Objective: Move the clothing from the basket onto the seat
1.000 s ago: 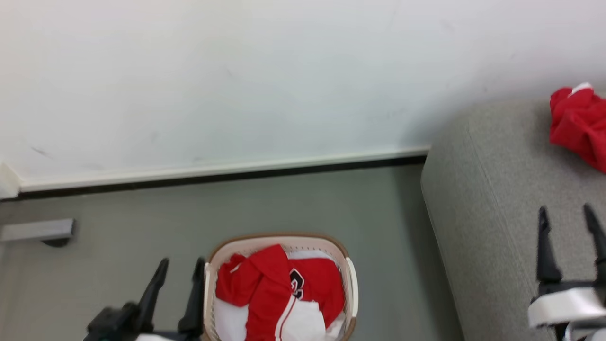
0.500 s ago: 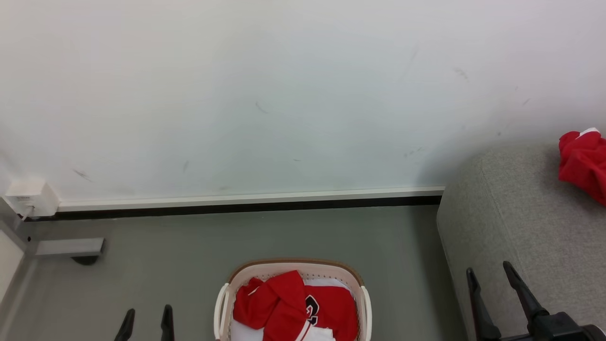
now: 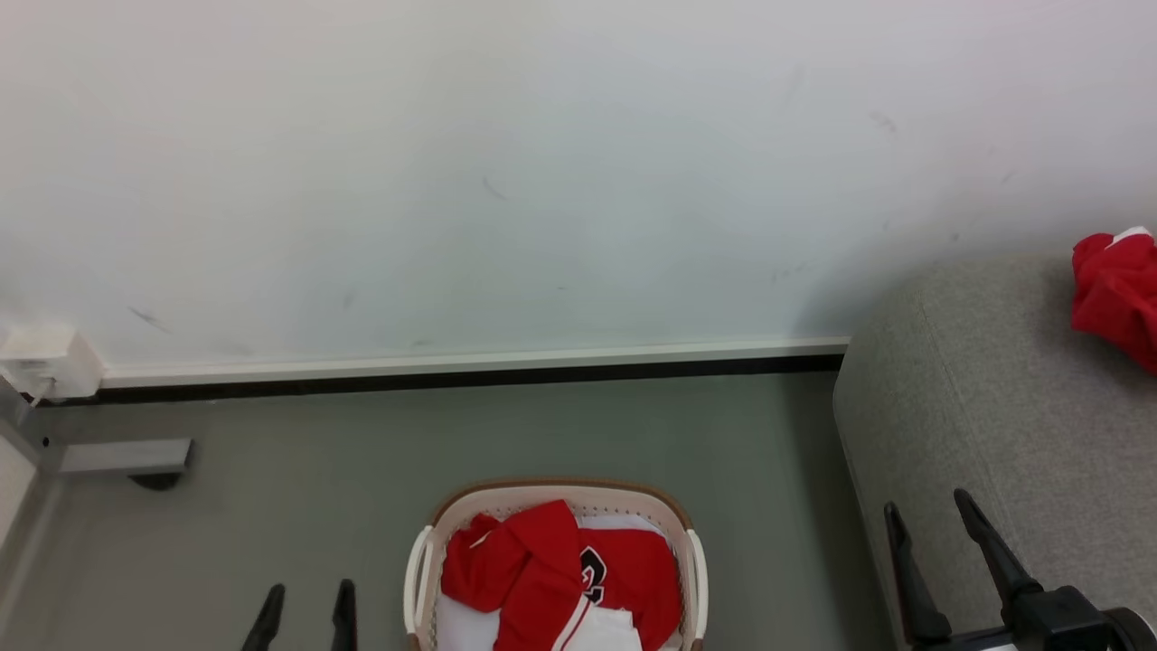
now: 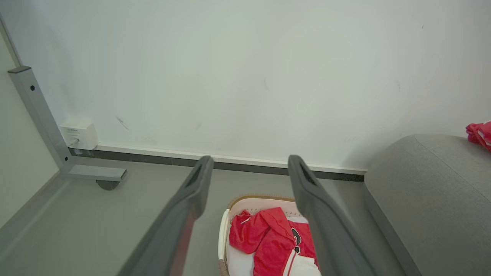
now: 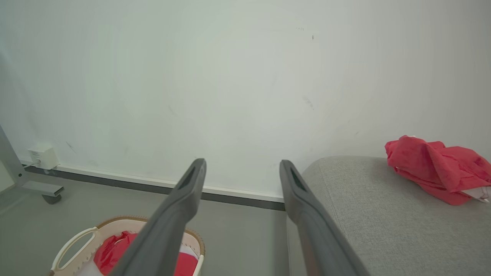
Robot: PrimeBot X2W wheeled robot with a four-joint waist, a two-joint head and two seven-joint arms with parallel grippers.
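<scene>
1. The jersey lies crumpled in the basket, red folds on top with a black numeral showing. White fabric lies beneath it.
2. A second red garment lies bunched on the sofa, well right of the basket and nearer the wall.
3. The left gripper is just left of the basket and clear of its rim. Its fingers point toward the wall, spread wide and empty.
4. The right gripper is right of the basket, seen against the sofa's rounded end. Its fingers are also spread wide and hold nothing.
5. The basket stands on a grey floor, with a strip of floor between it and the sofa.
6. Behind the basket, a scuffed white wall meets the floor at a white skirting with a dark strip beneath.
7. Far left of the basket are a grey metal foot and a small white box at the wall's base.
</scene>
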